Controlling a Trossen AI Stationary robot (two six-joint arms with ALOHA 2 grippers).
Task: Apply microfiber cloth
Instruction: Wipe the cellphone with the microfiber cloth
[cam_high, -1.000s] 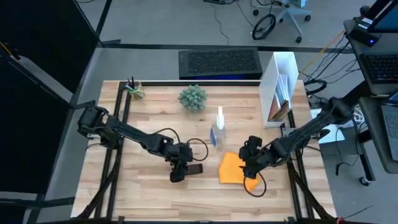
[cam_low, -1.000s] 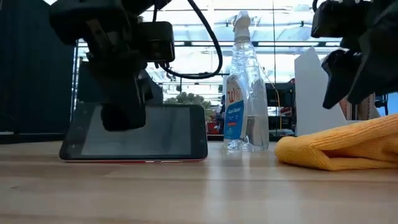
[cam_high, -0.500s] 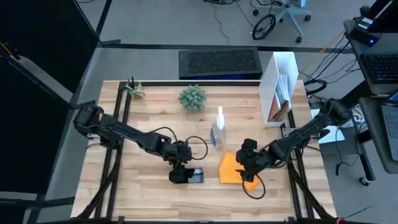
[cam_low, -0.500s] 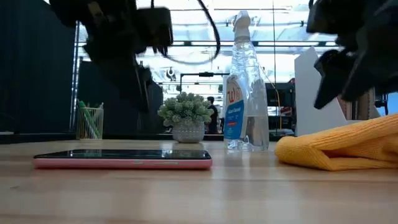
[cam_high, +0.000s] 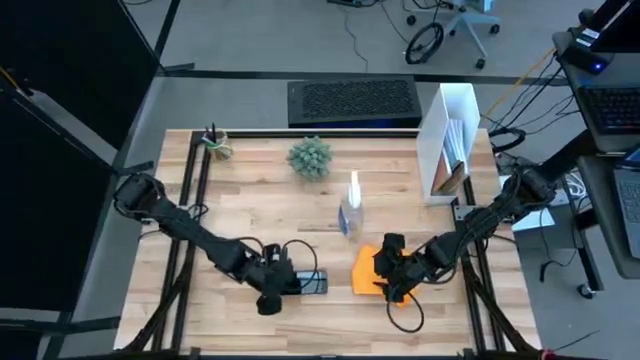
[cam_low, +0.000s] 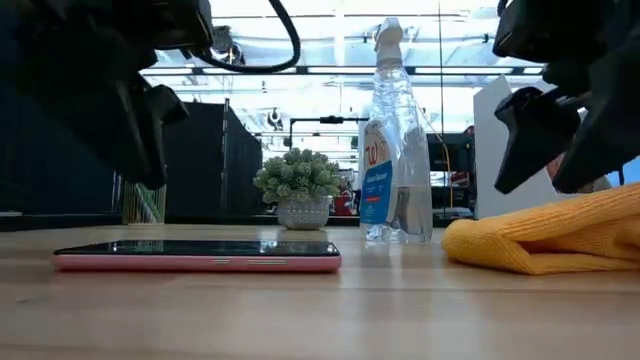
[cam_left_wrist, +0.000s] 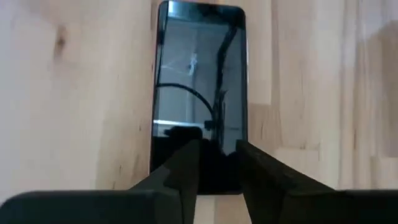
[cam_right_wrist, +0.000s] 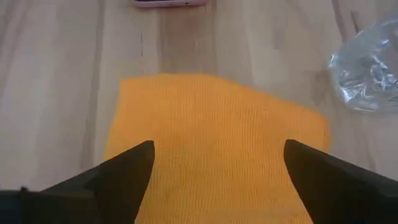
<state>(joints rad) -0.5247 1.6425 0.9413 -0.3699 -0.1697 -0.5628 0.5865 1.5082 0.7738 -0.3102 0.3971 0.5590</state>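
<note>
Orange cloth is the thing to watch, and from overhead the microfiber cloth (cam_high: 370, 271) lies flat on the worktop (cam_high: 250, 200), just in front of the spray bottle (cam_high: 349, 208), with the right end effector (cam_high: 392, 270) poised over its right-hand half. The smartphone (cam_high: 309, 283) lies to the cloth's left, close but apart, and the left end effector (cam_high: 272, 293) sits just beside the phone's far end from the cloth. By my read nothing has been wiped yet: the cloth isn't picked up and isn't on the screen, so the grab, the carry and the wipe are all left.

Down at worktop level, the phone lies flat, the bottle stands upright behind it with a small potted plant (cam_low: 300, 187) further back, and the cloth bunches in a soft fold. Only here can you tell the right end effector hangs clear above the fabric, not touching it.

Left wrist camera now: fingers drawn narrow with a slim gap, holding nothing, looking along the dark glass, a detail the overhead shot hides.

Right wrist camera: fingers spread wide and empty, straddling the cloth, with the phone's edge beyond it. Nowhere else is that spread so plain.
</note>
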